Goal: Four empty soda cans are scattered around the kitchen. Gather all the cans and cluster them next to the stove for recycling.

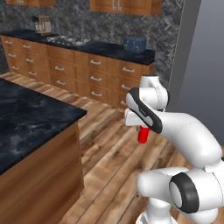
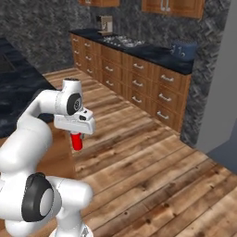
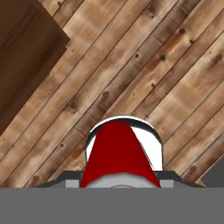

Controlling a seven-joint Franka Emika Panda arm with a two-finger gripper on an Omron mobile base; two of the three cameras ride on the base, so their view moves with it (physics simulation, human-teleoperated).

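Red soda can [image 1: 142, 135] pinched by end effector [image 1: 141, 129] at frame centre, open plank floor [image 1: 109, 153] beneath, dark tabletop [image 1: 30, 118] edge at left, stove [image 1: 68, 41] upper left.

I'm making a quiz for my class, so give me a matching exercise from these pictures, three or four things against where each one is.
Things:
1. red soda can
2. stove
3. coffee machine
4. blue toaster

Places:
A. far counter's right end
B. hanging from the shut gripper, above the wood floor
C. counter's far left corner
D. set into the counter, right of the coffee machine

Pairs: 1-B, 2-D, 3-C, 4-A
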